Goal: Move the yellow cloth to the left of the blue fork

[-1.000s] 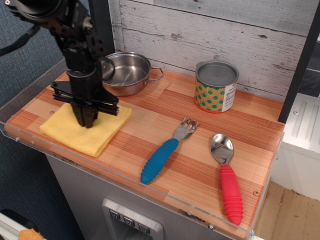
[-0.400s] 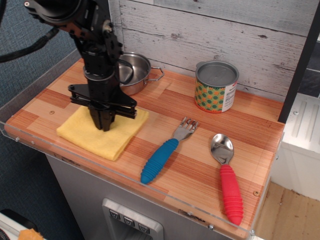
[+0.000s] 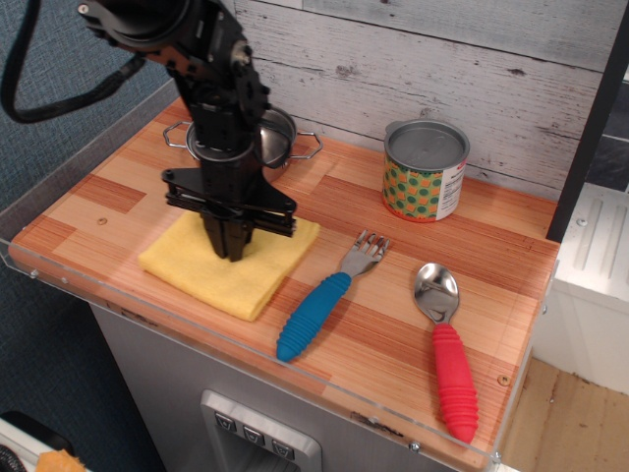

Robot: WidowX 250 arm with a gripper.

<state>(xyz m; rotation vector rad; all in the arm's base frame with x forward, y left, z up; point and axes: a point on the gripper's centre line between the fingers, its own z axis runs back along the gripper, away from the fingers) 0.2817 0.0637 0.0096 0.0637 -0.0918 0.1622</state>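
Observation:
The yellow cloth (image 3: pixel 211 270) lies flat on the wooden counter, just left of the blue fork (image 3: pixel 320 306). The fork has silver tines pointing toward the back and a ribbed blue handle pointing toward the front edge. My gripper (image 3: pixel 234 252) points straight down at the middle of the cloth, its black fingers together and pressed into the fabric. A narrow strip of bare wood shows between the cloth's right corner and the fork.
A steel pot (image 3: pixel 270 138) stands behind the arm at the back left. A patterned tin can (image 3: pixel 423 172) stands at the back right. A red-handled spoon (image 3: pixel 448 356) lies right of the fork. A clear plastic rim (image 3: pixel 147 317) runs along the counter's front edge.
My gripper has moved to the right with the yellow cloth, dragging it from the counter's left end to beside the blue fork. The fork, spoon and can have not moved.

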